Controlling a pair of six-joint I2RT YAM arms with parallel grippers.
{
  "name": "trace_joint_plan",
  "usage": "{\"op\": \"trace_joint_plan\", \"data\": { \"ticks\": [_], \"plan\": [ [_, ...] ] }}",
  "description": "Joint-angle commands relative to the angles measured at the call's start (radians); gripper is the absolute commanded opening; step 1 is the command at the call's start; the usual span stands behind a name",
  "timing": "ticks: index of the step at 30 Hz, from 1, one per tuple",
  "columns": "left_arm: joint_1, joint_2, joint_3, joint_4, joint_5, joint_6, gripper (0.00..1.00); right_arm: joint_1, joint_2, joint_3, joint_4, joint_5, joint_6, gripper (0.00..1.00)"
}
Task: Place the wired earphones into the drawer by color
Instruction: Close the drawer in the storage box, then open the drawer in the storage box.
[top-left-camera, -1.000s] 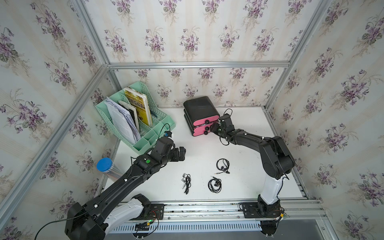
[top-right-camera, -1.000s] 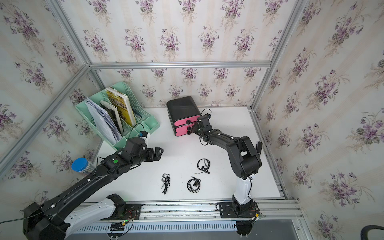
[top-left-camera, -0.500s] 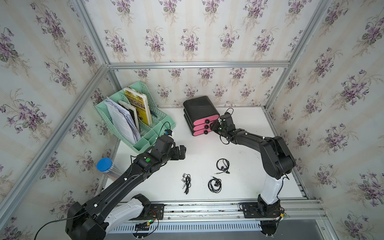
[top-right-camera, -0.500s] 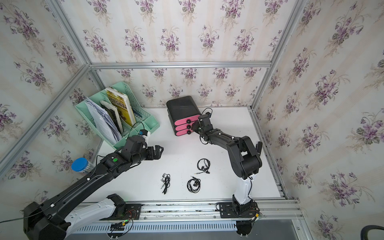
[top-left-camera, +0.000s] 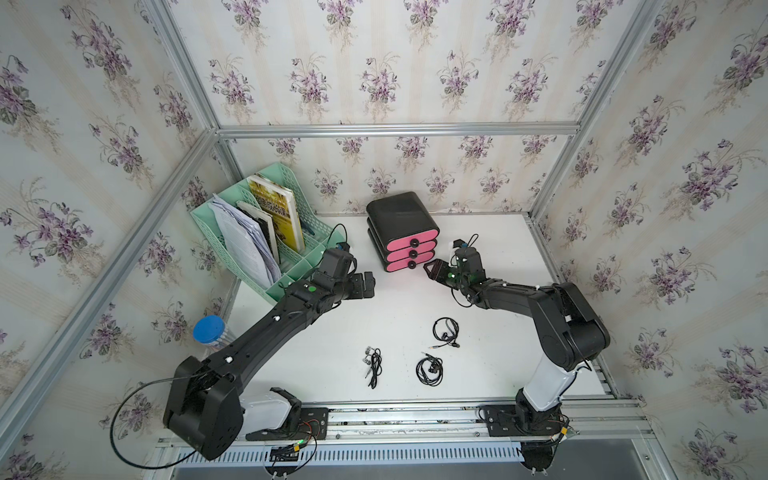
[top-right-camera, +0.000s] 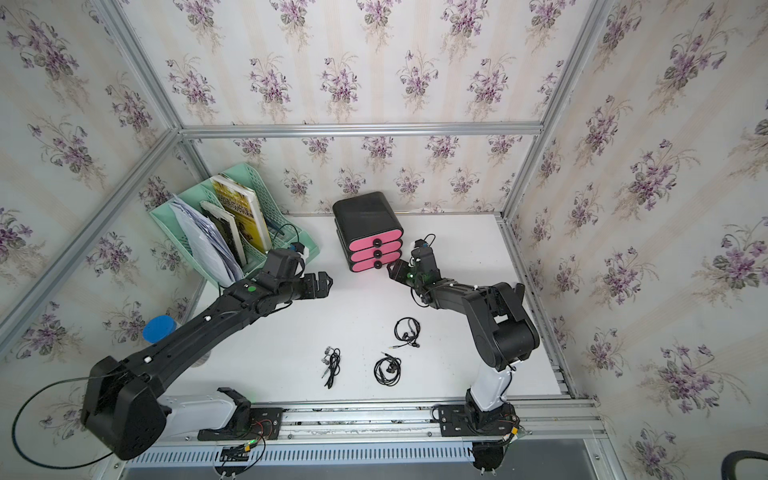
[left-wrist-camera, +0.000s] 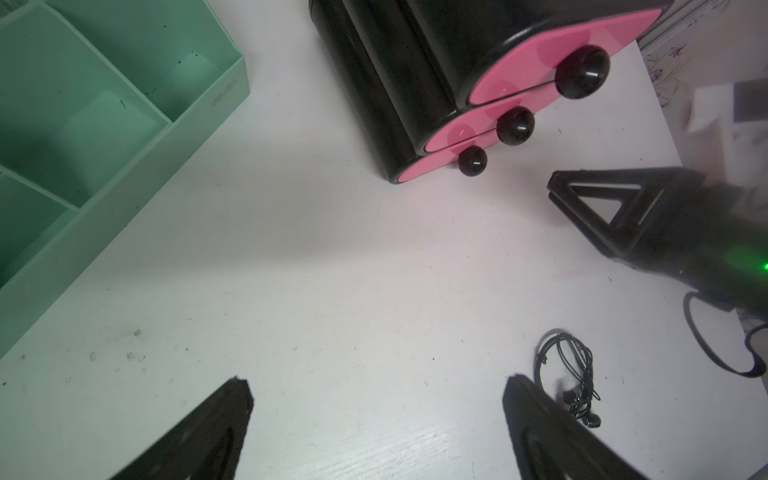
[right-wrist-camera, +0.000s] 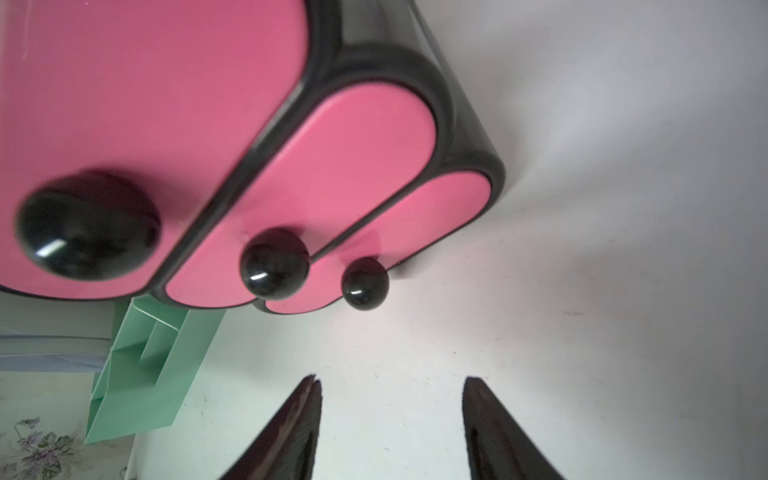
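Right tool (right-wrist-camera: 392, 382), half open and empty, faces the lowest drawer knob (right-wrist-camera: 365, 283) just ahead; left tool (left-wrist-camera: 376, 380) stands wide open.

I see walls (top-left-camera: 374, 62) papered in cream stripes with purple flower sprigs on three sides. Silver metal bars (top-left-camera: 395, 129) run along the corners and across the back. The white table (top-left-camera: 519, 257) is evenly lit (the left wrist view shows a few scuff marks (left-wrist-camera: 133, 355) on it). A mint-green file rack (top-left-camera: 309, 255) stands at the far left, holding papers (top-left-camera: 245, 245) and a yellow book (top-left-camera: 276, 212). A jar with a blue lid (top-left-camera: 209, 328) stands on the table at its left edge. A metal rail (top-left-camera: 415, 419) runs along the near edge.
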Motion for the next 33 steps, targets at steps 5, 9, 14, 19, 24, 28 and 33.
{"op": "trace_joint_plan", "data": {
  "ticks": [5,9,14,19,24,28,33],
  "plan": [
    [0.046,0.172,0.126,0.074,0.121,0.005,0.99,-0.002,0.073,0.015,0.171,-0.125,0.029,0.56],
    [0.053,0.246,0.179,0.085,0.133,-0.004,0.99,-0.001,0.115,0.038,0.198,-0.133,0.049,0.55],
    [0.058,0.298,0.221,0.099,0.144,-0.018,0.99,-0.001,0.174,0.074,0.234,-0.149,0.078,0.53],
    [0.056,0.324,0.245,0.096,0.15,-0.025,0.99,0.0,0.227,0.101,0.27,-0.151,0.11,0.5],
    [0.056,0.318,0.242,0.096,0.153,-0.032,0.99,0.004,0.268,0.113,0.325,-0.148,0.149,0.49],
    [0.057,0.31,0.238,0.095,0.155,-0.034,0.99,0.013,0.299,0.131,0.344,-0.142,0.164,0.48],
    [0.057,0.295,0.222,0.096,0.158,-0.039,0.99,0.019,0.322,0.148,0.356,-0.133,0.176,0.48]
  ]
}}
